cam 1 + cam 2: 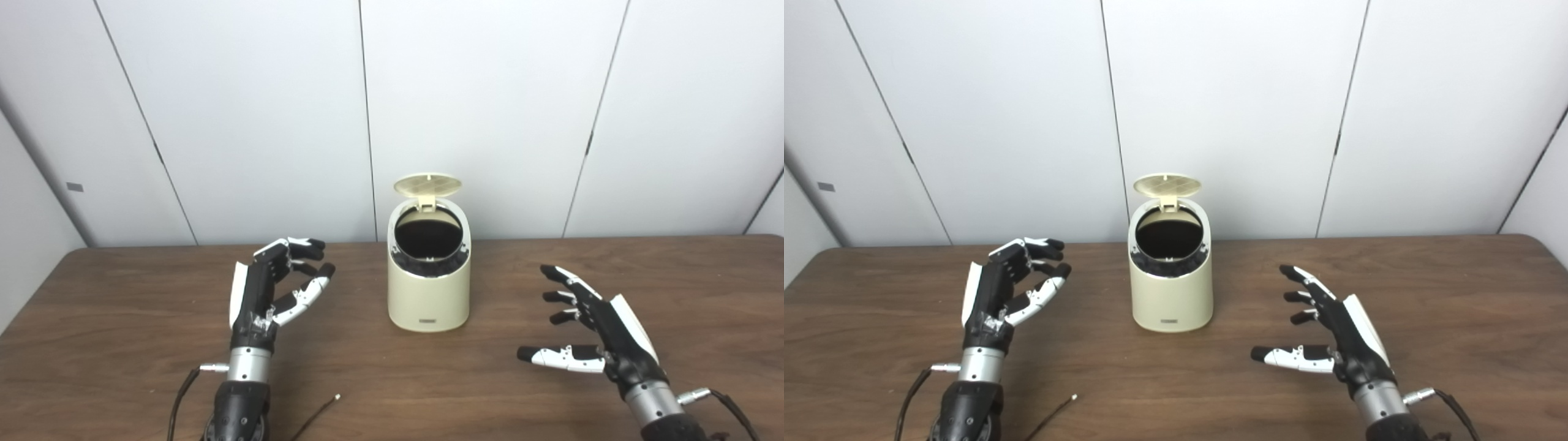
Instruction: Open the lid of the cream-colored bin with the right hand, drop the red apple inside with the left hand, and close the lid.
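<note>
The cream-colored bin (429, 288) stands on the brown table (392, 367) near its middle. Its round lid (427, 184) is flipped up at the back and the dark inside shows. No red apple shows in either view. My left hand (269, 288) is held up left of the bin, open, fingers curled loosely around nothing. My right hand (591, 324) is held up to the right of the bin and nearer to me, open with fingers spread and thumb pointing left. Both hands are apart from the bin.
A thin loose cable end (318, 413) lies on the table near the front, between the arms. White wall panels (490, 110) stand right behind the table's far edge.
</note>
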